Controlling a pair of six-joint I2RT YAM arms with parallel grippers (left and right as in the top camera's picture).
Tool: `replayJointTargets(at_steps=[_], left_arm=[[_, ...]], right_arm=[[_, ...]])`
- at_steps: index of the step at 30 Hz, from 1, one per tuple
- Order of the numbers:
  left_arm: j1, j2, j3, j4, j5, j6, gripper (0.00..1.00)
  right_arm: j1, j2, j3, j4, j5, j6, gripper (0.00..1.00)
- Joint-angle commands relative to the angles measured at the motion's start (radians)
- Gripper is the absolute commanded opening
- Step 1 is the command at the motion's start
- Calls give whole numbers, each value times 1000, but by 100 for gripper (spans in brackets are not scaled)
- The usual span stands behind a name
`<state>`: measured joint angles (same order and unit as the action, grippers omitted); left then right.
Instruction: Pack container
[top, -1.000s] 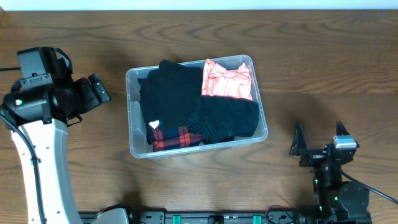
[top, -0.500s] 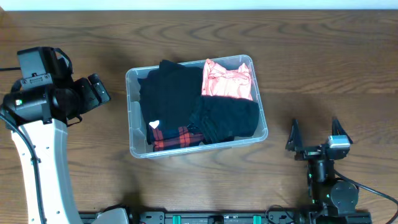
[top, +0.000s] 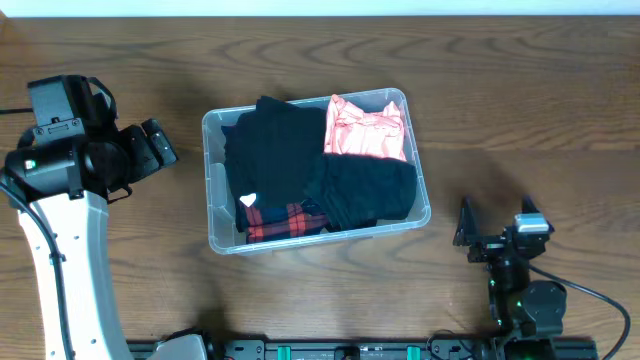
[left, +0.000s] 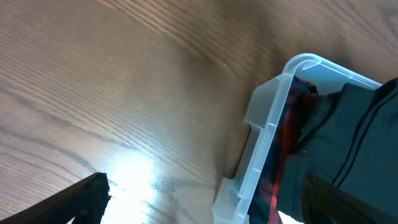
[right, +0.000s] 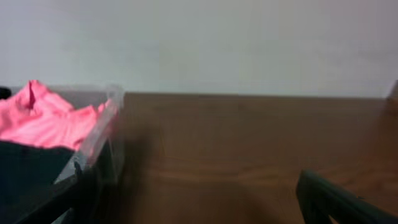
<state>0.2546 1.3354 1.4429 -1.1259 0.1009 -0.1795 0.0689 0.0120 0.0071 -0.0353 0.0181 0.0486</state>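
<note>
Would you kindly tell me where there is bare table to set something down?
Bare table lies behind the container, in front of it, and between its right wall and the right gripper. The gap beside the left gripper is narrower. The container is full of clothes.

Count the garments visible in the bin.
4 in the bin: a black one at the far left, a pink one far right, a dark one near right, and a red plaid one near left. Others may be hidden underneath.

Garments (top: 275, 150) lie in the container (top: 212, 190), which sits mid-table (top: 500, 100).
</note>
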Motion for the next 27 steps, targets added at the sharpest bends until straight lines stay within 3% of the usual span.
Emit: replayJointTargets(at_steps=[1,27], left_arm=[[5,5,14,-3,-5,13,98],[5,5,14,-3,-5,13,98]], right_arm=[[-10,-6,-2,-15,-12,43,99],[-10,-5,-2,-38,-30,70,99]])
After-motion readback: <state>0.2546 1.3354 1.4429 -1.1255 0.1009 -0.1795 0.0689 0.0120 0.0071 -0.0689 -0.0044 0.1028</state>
